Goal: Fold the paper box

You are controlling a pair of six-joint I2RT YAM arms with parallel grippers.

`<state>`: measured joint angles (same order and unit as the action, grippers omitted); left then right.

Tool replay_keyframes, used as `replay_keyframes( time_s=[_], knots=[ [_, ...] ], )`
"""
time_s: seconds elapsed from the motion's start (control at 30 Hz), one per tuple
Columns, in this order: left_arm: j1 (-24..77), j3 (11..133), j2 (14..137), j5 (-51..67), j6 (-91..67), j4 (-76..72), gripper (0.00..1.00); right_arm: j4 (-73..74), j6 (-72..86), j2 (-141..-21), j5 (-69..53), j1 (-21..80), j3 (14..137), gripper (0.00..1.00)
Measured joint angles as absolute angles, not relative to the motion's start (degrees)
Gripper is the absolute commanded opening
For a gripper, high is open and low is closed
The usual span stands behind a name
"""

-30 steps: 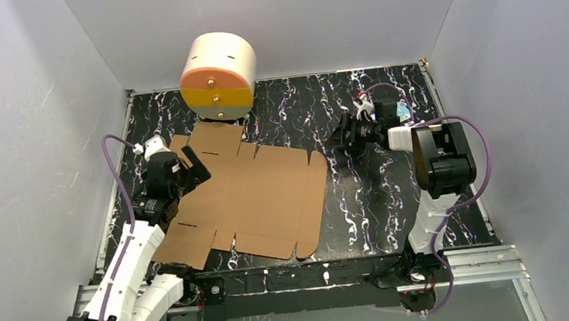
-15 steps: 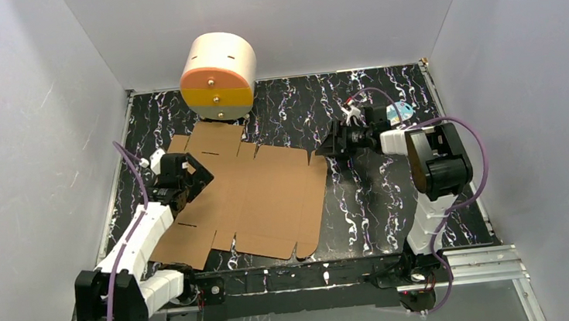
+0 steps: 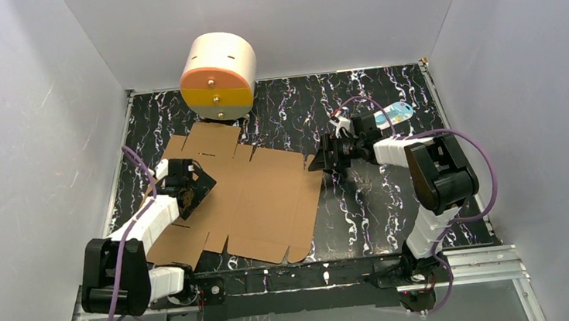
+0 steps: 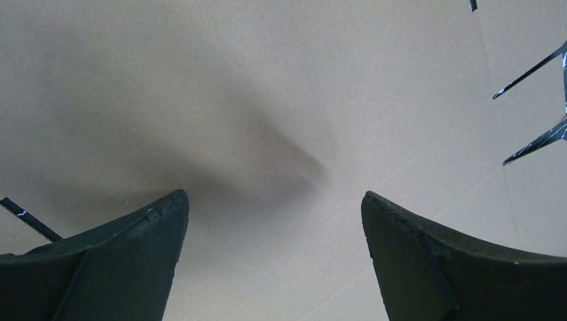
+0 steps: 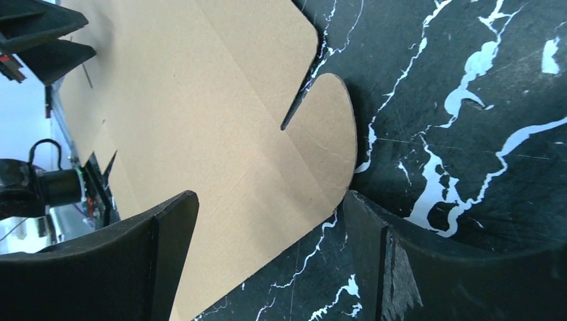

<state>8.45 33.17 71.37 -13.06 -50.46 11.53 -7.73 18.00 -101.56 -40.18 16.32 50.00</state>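
Paper box (image 3: 250,198) unfolded, flat die-cut sheet on worktop (image 3: 393,197), left of centre, far flap touching or just beside cream drum (image 3: 218,75). Left fingers (image 4: 127,261) spread wide, low over sheet's left part, nothing held. Right fingers (image 5: 107,267) spread wide, straddling rounded flap at sheet's right edge, not closed on it; contact unclear.

The tabletop (image 3: 378,199) is black with white marble-like veins, walled by pale panels on three sides. The paper box (image 3: 254,198) lies on it as an unfolded brown cardboard sheet, covering the span from 7 to 11 o'clock, its rounded tabs reaching toward the centre. A cream drum (image 3: 218,77) with orange and yellow drawer fronts stands at 11 o'clock, just beyond the sheet's far flap. A small white-and-blue item (image 3: 397,110) lies at 2 o'clock.
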Motion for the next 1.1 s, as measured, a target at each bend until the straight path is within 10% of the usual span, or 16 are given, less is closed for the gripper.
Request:
replay_keyframes(
  time_s=[0.4,0.9,1.1],
  knots=[
    [8.4,31.4,70.3,-13.6,-51.6,8.8,0.98,-5.6,11.9,-105.4,-35.4,16.5,56.4,0.81],
    [8.4,30.9,69.8,-14.0,-52.1,8.3,0.98,-5.6,8.6,-111.0,-42.7,16.4,58.4,0.06],
    [8.4,30.9,67.6,-13.9,-52.0,10.6,0.98,-4.0,8.9,-104.5,-41.8,16.6,53.6,0.0]
  ],
)
